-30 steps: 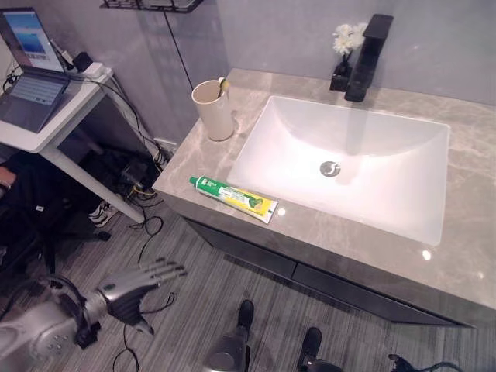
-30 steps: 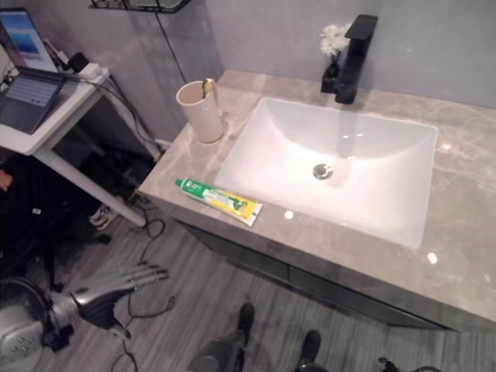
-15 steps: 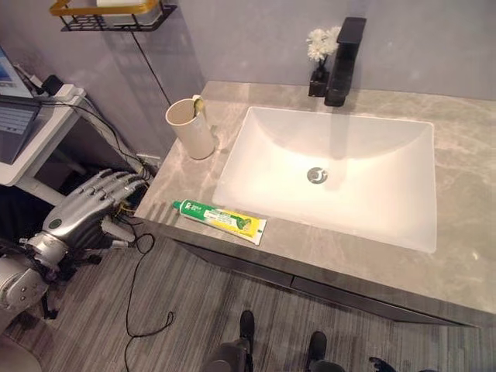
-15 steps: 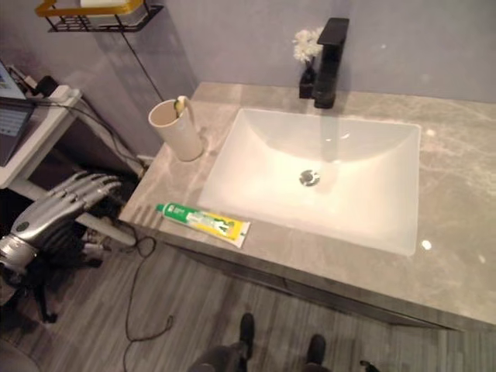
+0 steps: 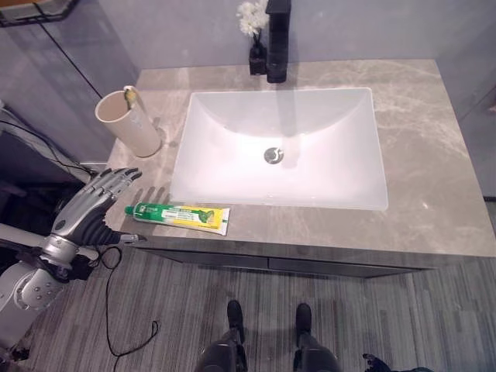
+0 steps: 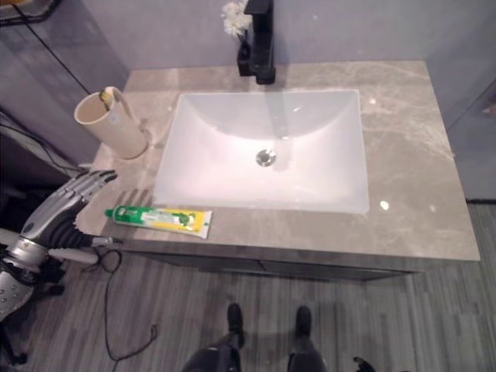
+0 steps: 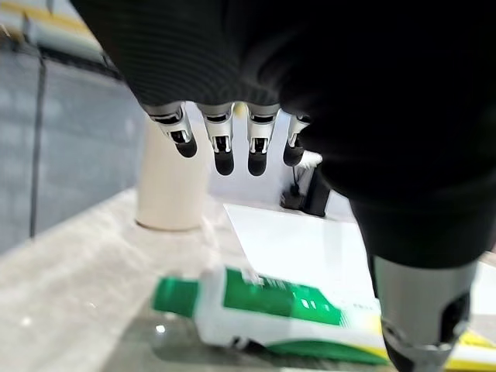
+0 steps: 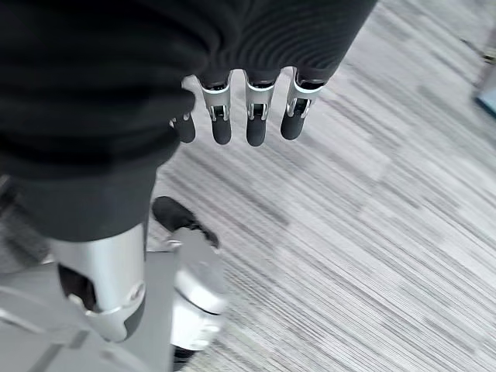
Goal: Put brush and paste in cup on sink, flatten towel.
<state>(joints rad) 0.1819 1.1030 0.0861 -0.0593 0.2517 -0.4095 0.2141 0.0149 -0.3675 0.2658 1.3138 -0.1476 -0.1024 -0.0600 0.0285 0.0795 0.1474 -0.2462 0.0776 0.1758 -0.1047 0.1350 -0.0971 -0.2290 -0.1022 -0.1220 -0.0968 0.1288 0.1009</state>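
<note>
Left eye view showed your left hand [image 5: 93, 208] raised to the counter's edge with its fingers spread and straight, holding nothing, the fingertips just beside the green cap end of the toothpaste tube [image 5: 178, 218]. A second earlier that hand had hung low over the floor, well apart from the counter; half a second earlier it had come up beside the counter's left end. The camera had also swung over the same span, so the sink moved across the picture without anything on it being shifted. You can take that as the reach for the paste being nearly complete, with the grasp itself not yet made.

The tube lay flat near the front edge of the grey marbled countertop [image 5: 418, 155], apart from the cream cup [image 5: 129, 122], which stood upright at the back left corner. A toothbrush [image 5: 131, 96] already leaned inside the cup, so I judged the brush step done and the paste step in hand. No towel could be made out.

Your right hand [image 8: 240, 116] hung over the striped grey floor with its fingers straight and relaxed, idle.

The white rectangular basin [image 5: 364, 147] sat sunk in the counter, a black faucet [image 5: 278, 39] behind it and a small vase of white flowers [image 5: 253, 23] just beside the faucet. The wall behind was plain grey.
</note>
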